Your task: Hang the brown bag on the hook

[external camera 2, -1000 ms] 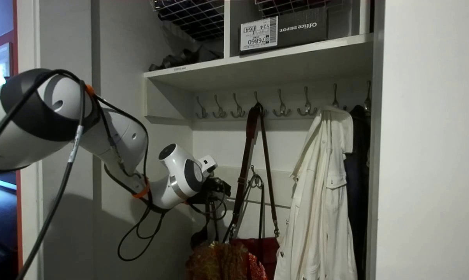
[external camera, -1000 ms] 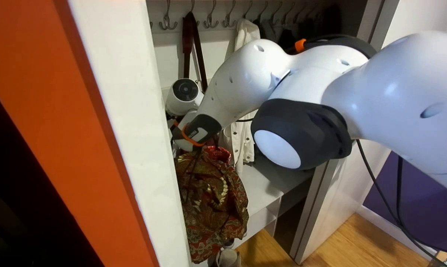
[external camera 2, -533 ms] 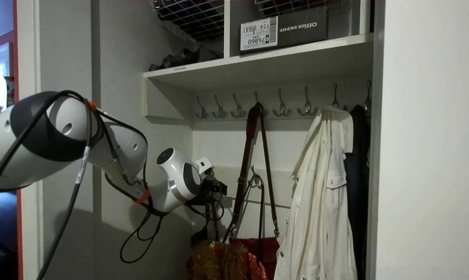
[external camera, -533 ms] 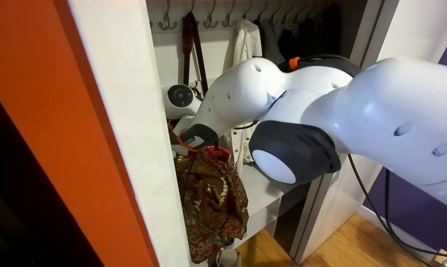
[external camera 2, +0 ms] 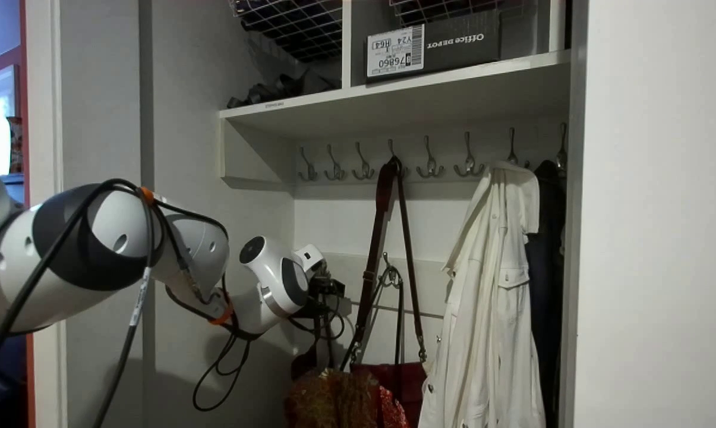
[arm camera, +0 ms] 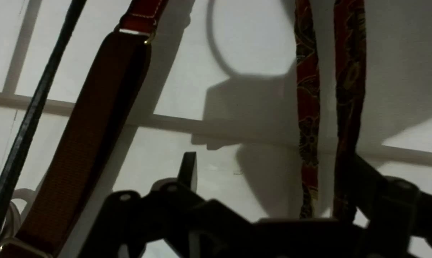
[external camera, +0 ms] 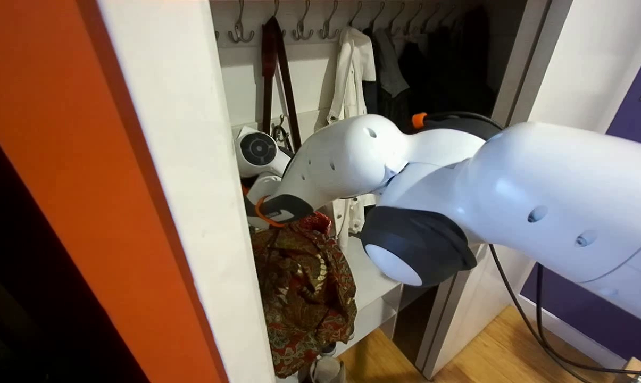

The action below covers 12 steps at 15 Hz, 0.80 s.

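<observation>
Slouches low in the closet beneath the arm in both exterior views, mottled brown and red, with pale gold trim and bright red at the mouth of the brown bag. Holds the end effector with jaws well apart, near two patterned straps upright at the gap, with contact hard to judge. Leaves bare back wall toward a broad brown strap and up to the row of hooks, but sits partly behind a white post in an exterior view.
</observation>
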Available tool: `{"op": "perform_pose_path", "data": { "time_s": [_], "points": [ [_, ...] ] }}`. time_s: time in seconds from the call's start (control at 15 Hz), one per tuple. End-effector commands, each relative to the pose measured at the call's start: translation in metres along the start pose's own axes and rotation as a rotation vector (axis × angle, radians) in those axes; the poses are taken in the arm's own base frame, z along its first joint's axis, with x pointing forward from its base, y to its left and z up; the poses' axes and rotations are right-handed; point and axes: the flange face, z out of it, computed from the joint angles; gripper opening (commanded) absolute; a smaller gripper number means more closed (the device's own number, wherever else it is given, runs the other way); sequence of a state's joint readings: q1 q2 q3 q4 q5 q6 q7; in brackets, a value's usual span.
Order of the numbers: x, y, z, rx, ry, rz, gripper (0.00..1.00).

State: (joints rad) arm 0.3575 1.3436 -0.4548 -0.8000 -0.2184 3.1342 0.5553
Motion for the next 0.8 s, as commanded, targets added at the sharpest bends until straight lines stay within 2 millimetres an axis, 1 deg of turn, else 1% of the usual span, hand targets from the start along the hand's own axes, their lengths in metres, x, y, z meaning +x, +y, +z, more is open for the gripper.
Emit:
{"op": "perform_pose_path", "data": {
  "time_s": [0.0, 0.07, 0.2, 0.27, 0.33, 0.47, 0.73],
  "points": [
    [0.0, 0.0021, 0.0029, 0.026, 0.081, -0.005, 0.95],
    [-0.0001, 0.002, 0.0027, 0.031, 0.096, -0.008, 0.74],
    [-0.0005, 0.0021, 0.0022, 0.042, 0.119, -0.012, 0.69],
    [-0.0007, 0.0017, 0.0018, 0.046, 0.129, -0.016, 0.63],
    [-0.0022, 0.002, 0.0019, 0.051, 0.138, -0.018, 0.53],
    [-0.0029, 0.0015, 0.0014, 0.057, 0.153, -0.02, 0.39],
    [-0.0062, 0.0015, 0.0013, 0.066, 0.172, -0.024, 0.12]
  ]
}}
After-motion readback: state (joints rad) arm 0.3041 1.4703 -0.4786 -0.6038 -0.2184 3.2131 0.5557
